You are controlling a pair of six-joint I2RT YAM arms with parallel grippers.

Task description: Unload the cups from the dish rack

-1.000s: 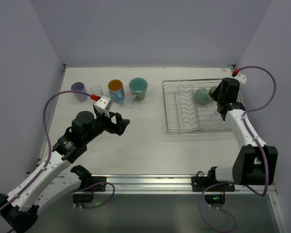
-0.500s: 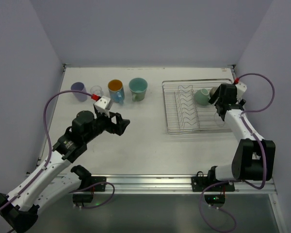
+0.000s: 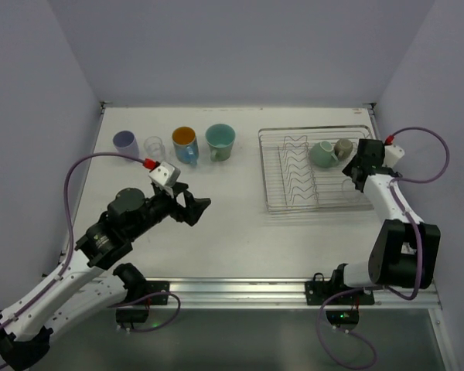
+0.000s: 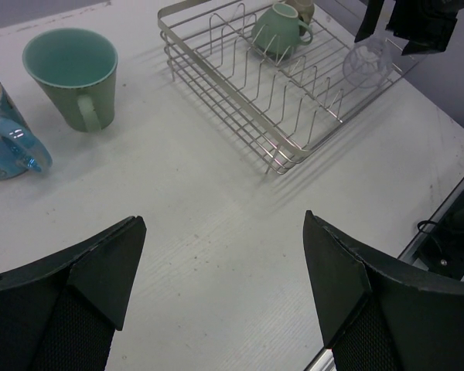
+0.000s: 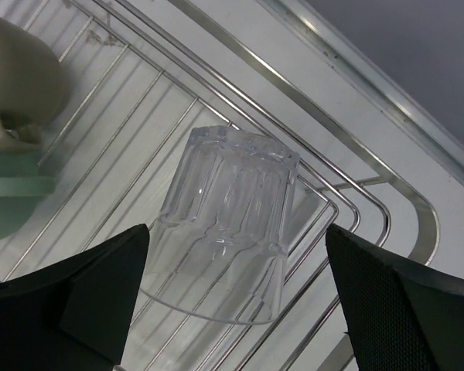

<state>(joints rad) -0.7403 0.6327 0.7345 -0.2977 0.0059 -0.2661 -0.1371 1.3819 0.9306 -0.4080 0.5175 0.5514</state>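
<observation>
The silver dish rack [image 3: 290,202] stands at the right. It holds a pale green mug [image 3: 322,154], a small olive-brown cup [image 3: 343,146] and a clear glass [image 3: 348,185]. In the right wrist view the clear glass [image 5: 226,249] is tipped on the rack wires [image 5: 124,100]. My right gripper [image 5: 236,290] is open, with a finger on either side of the glass, clear of it. My left gripper [image 4: 224,267] is open over bare table, in the top view [image 3: 195,207] left of the rack. On the table stand a lavender cup [image 3: 124,141], a second clear glass [image 3: 154,145], a blue mug with an orange inside [image 3: 185,144] and a teal mug [image 3: 220,141].
The rack's right side lies close to the table's right edge [image 3: 387,193]. A metal rail [image 3: 240,287] runs along the near edge. Purple walls close in the left, back and right. The teal mug [image 4: 71,75] and blue mug [image 4: 4,135] stand ahead of my left gripper.
My right gripper has gone from partly open to fully open and pulled back to the right, uncovering the olive-brown cup. The left arm has dropped slightly toward the near edge.
</observation>
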